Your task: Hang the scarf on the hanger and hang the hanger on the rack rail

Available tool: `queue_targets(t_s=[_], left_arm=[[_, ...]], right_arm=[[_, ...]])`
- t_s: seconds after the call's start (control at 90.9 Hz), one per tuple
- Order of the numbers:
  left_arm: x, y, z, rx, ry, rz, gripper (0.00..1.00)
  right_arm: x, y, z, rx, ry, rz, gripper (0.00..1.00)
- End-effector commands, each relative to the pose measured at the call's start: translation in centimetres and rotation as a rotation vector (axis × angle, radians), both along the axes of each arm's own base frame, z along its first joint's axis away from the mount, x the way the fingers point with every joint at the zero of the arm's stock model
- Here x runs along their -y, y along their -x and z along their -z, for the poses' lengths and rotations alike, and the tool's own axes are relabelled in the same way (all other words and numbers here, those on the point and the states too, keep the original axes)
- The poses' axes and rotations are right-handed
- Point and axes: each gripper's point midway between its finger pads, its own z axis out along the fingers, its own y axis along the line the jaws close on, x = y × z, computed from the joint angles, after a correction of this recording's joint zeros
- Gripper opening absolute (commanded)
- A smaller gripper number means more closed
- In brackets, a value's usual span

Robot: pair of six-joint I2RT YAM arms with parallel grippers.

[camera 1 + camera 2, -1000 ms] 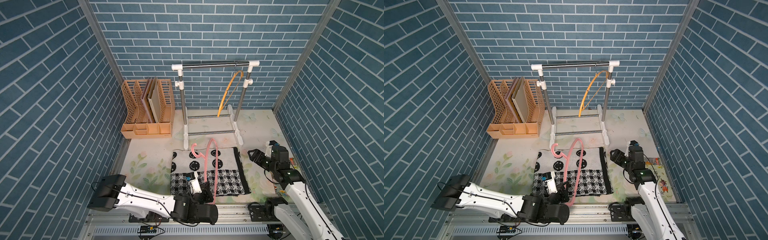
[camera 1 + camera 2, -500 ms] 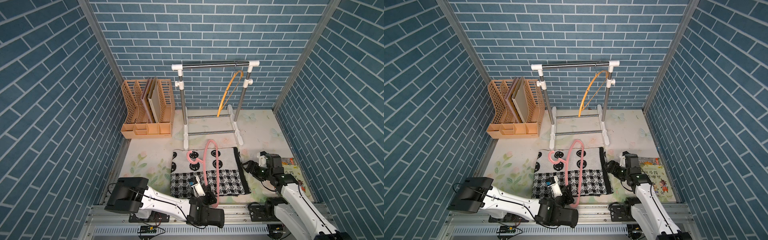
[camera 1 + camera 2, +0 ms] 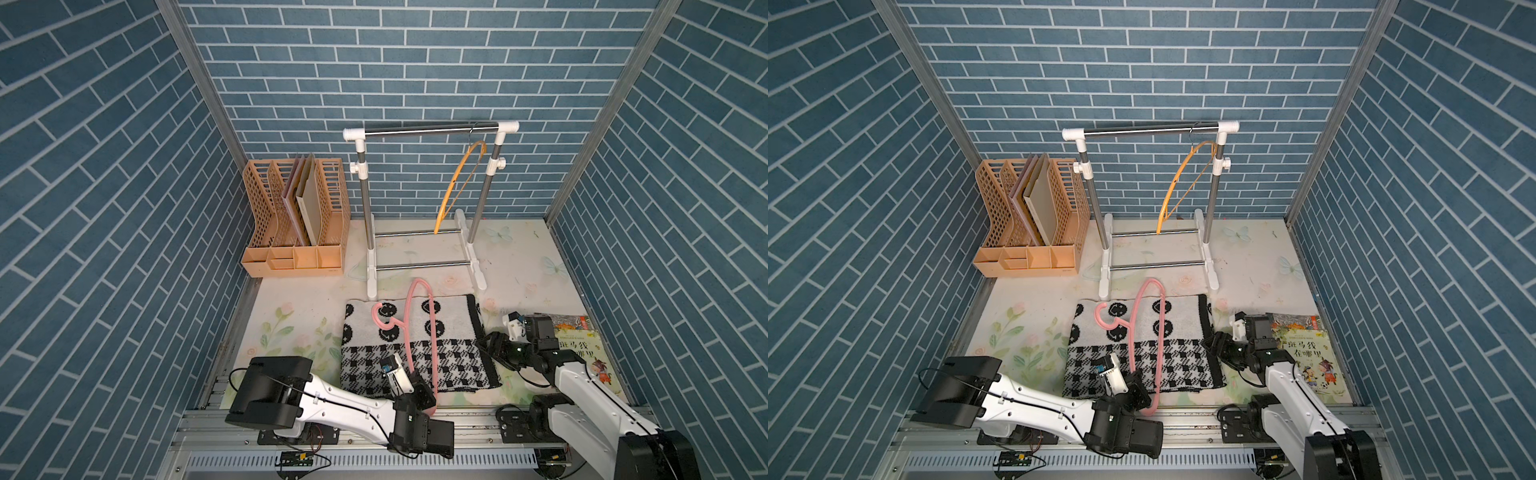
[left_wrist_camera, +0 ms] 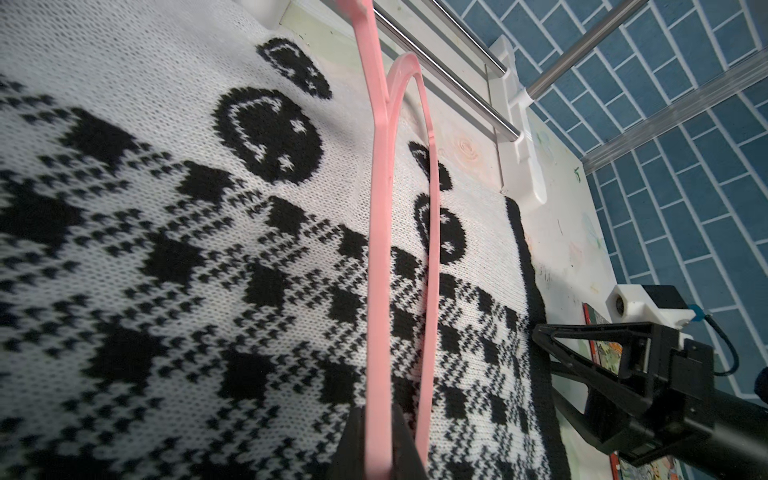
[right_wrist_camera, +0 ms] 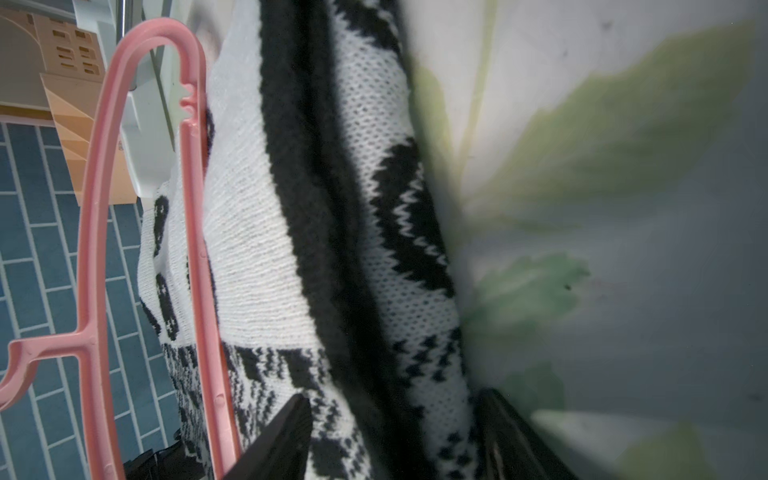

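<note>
Scarf [image 3: 453, 357], a black-and-white knit, lay folded flat at six o'clock on the worktop [image 3: 511, 257], just in front of the clothes rack [image 3: 428, 129]. The pink hanger [image 4: 379, 249] lay over it, hook toward nine o'clock. The left gripper [image 3: 424, 390] had its jaws pressed together on the hanger's near end, pinching the bar. At the scarf's three o'clock edge the right gripper [image 3: 490, 349] sat low with its jaws spread and the black border between them, not visibly gripped. The step in hand looked like taking that edge. Next, the right jaws would need to close on the border and lead it through the hanger's opening while the left held the hanger steady.
</note>
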Motion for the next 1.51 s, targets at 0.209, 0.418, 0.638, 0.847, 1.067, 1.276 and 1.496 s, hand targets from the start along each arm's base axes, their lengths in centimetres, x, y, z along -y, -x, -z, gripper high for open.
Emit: queue_targets(t_s=[0.209,0.418,0.638,0.847,1.067,1.276,1.496], left_arm=[[-1.1,3.8,1.3,-0.042,0.016,0.043,0.00],[-1.1,3.9,1.4,-0.046,0.013,0.046,0.00],[-1.1,3.9,1.3,-0.045,0.004,0.049,0.00],[-1.0,3.9,1.2,-0.043,0.001,0.051,0.00],[-1.0,3.8,1.3,-0.040,-0.001,0.051,0.00],[-0.9,3.8,1.2,-0.037,-0.002,0.048,0.00],[-0.7,3.9,1.1,-0.032,-0.009,0.045,0.00]], right_arm=[[-0.2,-0.1,-0.3,-0.043,0.023,-0.042,0.39],[-1.3,-2.9,-5.3,0.048,-0.046,-0.032,0.00],[-3.6,-3.4,-8.9,0.072,-0.159,-0.081,0.00],[-6.3,-3.6,-12.4,0.146,-0.244,-0.171,0.00],[-12.5,-2.1,-14.6,0.194,-0.339,-0.344,0.00],[-19.2,0.8,-13.6,0.170,-0.312,-0.562,0.00],[-21.5,1.5,-8.5,0.083,-0.178,-0.652,0.00]])
